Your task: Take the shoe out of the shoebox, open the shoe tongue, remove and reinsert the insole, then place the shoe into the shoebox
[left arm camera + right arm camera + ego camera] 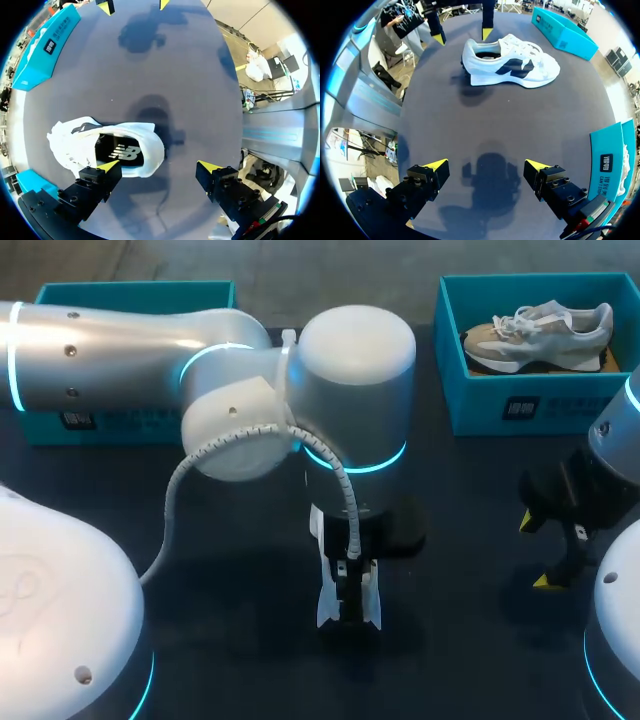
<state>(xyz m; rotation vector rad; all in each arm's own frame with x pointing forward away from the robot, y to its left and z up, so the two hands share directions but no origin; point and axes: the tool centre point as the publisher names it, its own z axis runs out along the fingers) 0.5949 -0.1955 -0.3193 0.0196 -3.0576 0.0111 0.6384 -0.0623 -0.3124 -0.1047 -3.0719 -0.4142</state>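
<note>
Just under the left gripper, spread wide and empty: the white shoe, upright on the table, collar beside one yellow tip. Seems light, soft-sided, floppy at the tongue, firmer at the heel; best pinched there. Well apart, the right gripper, likewise open.

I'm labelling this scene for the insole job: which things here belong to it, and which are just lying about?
In the job: white sneaker on the table; left gripper, open above it; teal shoebox at the left, probably its box.
Lying about: second teal shoebox at the right; beige sneaker inside it.
</note>
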